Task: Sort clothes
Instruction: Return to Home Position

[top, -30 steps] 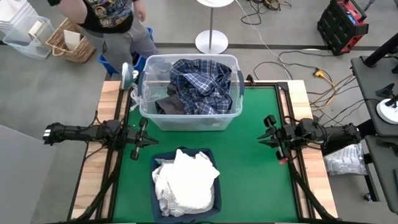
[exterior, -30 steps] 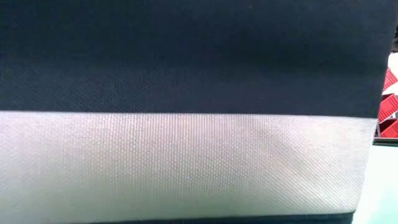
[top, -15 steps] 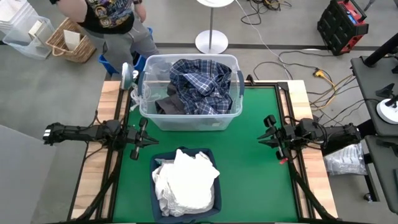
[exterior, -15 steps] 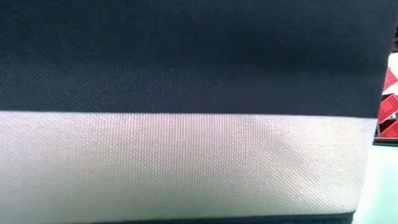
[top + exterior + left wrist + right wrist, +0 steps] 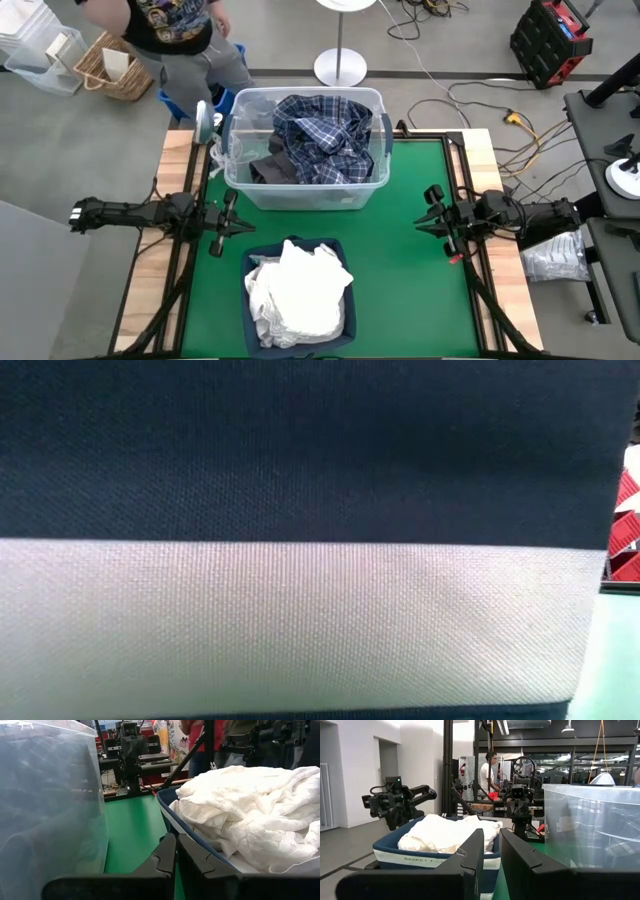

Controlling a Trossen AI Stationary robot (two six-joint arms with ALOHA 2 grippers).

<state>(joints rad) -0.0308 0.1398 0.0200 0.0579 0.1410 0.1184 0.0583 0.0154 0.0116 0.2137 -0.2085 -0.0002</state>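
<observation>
Step in hand: I judge this to be the parking move, with each arm drawn out to its own side of the desk [image 5: 410, 290] and the sorting apparently done.
Left claw: The left claw [image 5: 236, 216] sits at the middle left of the high view, level with the gap between the two containers and pointing inward. Its fingers [image 5: 167, 854] are pressed together on nothing.
Right claw: The right claw [image 5: 426, 212] mirrors it at the middle right, well apart from both containers. Its fingers [image 5: 470, 855] are drawn almost together, with only a thin slit between them, and they are empty.
Clothes: The plaid shirt [image 5: 320, 130] is heaped in the clear tub [image 5: 300, 195] at upper centre, with a dark grey garment [image 5: 272, 170] under its left edge. The white clothes [image 5: 300, 290] are mounded above the rim of the navy bin [image 5: 342, 250] at lower centre. Every garment I can see is in a container.
Low view: The bin's navy-and-white cloth wall [image 5: 300, 620] fills it, so I would not rely on it.
Doing it well: I would keep both claws closed and level and move slowly. I would go by the high view and both wrist views, and keep the left claw off the tub wall and the bin corner, since both are near it.
Risk: The white pile sits high, so a swinging finger could snag it and drag it out.
Bystander: A person [image 5: 170, 30] stands at the upper left beyond the desk, so I would keep the left arm's sweep small.
</observation>
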